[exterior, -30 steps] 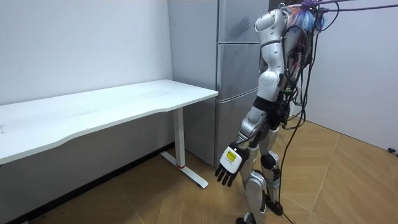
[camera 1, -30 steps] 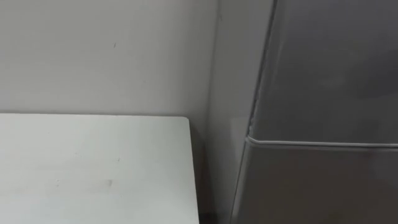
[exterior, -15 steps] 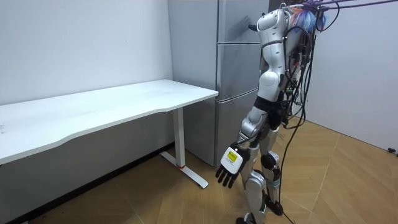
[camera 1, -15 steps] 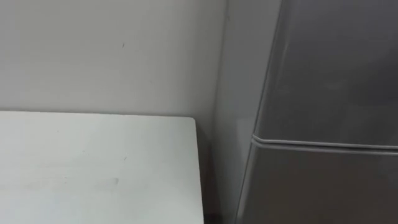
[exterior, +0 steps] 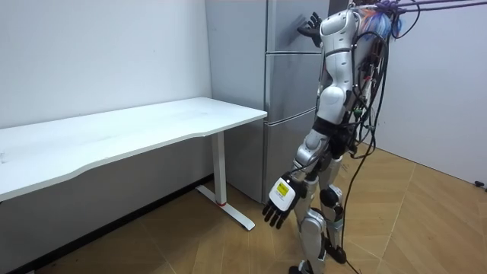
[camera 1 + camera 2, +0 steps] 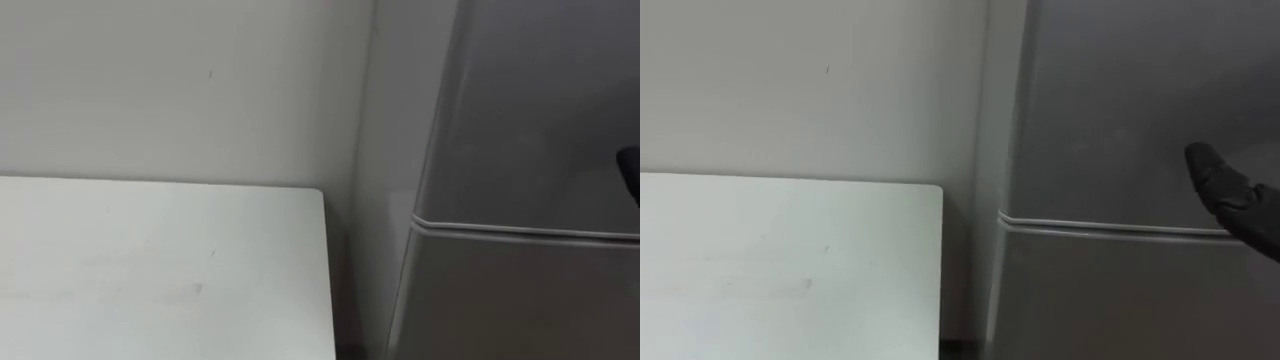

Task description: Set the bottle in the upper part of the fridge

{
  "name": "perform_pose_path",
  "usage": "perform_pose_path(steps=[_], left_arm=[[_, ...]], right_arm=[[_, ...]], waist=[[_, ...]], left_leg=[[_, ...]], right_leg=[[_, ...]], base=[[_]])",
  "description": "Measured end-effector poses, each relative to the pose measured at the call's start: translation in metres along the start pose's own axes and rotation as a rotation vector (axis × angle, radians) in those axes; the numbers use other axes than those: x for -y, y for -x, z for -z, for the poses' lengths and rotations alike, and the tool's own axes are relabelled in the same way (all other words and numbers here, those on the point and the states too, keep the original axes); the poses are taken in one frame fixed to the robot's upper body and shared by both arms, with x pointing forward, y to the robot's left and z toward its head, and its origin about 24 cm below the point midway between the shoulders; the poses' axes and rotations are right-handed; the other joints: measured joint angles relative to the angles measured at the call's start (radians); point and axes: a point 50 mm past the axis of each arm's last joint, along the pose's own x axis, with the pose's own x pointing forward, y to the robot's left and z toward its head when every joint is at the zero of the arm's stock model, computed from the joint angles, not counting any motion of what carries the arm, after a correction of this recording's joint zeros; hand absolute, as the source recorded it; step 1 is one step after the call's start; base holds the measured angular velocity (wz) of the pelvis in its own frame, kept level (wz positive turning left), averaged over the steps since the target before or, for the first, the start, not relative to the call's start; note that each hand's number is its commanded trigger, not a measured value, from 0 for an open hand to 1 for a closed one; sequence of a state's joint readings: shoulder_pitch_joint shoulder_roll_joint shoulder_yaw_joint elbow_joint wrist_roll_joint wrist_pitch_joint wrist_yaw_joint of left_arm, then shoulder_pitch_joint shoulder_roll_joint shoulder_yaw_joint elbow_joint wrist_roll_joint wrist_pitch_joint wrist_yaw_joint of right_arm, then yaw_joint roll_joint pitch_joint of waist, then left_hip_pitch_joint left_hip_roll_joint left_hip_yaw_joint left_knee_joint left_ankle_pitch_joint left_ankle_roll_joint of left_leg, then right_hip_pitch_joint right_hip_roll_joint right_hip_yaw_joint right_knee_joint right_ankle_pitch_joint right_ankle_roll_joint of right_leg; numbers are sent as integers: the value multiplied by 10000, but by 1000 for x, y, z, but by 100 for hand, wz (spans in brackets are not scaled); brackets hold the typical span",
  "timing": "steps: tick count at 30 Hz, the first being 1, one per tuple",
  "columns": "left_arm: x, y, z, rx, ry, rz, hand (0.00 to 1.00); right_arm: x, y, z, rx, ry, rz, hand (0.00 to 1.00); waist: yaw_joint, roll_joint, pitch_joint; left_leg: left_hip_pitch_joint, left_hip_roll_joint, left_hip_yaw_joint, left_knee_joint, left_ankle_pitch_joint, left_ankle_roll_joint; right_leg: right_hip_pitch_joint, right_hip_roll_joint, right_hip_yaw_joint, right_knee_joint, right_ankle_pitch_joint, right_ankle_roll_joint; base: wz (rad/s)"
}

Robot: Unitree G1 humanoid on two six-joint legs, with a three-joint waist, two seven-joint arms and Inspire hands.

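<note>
So the robot stood right in front of the grey fridge, with the white table just off to its left. Its right hand was up at the upper door, fingers spread wide and nothing in them, and one dark fingertip sat just above the seam between that door and the lower door. I couldn't tell if it was actually touching the metal. The left hand hung down by the thigh, fingers loose and empty.

Both doors looked closed. As for the bottle, I honestly couldn't tell where it was, since neither hand had it.

My guess is the step here was getting the upper door open. To do that well, I'd keep the fingers above the seam so the lower door doesn't come along. Then curl them round the door's free edge rather than pushing flat on the face, and pull in an arc with room for the door to swing past the body. I couldn't make out a handle, so finding that edge is the tricky bit.

Brands or writing: nothing readable on the fridge or the table
</note>
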State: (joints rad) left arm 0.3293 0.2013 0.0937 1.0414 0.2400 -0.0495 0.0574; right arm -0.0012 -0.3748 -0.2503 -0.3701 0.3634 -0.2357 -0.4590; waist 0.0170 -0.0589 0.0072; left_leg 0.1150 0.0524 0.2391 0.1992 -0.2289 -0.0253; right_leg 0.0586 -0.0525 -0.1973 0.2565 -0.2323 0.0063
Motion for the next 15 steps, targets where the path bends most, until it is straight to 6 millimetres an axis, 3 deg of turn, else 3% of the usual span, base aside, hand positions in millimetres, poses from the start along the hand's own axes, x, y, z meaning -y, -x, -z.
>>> perform_pose_path(steps=[8, 15], left_arm=[[1, -1, -2, 29, -219, 108, 0], [3, -1, -1, -122, -492, 546, 0]], right_arm=[[-8, 1, 6, 217, 819, -110, 0], [-9, 2, 24, -47, 1557, -78, 0]], waist=[[163, 76, 8], [220, -52, 13]], left_leg=[[52, 59, 24, 60, 6, -10], [62, 65, 25, 72, 6, -9]], right_leg=[[103, 42, -28, -115, 51, -53], [112, 52, 0, -150, 143, -40]], base=[[-1], [0]])
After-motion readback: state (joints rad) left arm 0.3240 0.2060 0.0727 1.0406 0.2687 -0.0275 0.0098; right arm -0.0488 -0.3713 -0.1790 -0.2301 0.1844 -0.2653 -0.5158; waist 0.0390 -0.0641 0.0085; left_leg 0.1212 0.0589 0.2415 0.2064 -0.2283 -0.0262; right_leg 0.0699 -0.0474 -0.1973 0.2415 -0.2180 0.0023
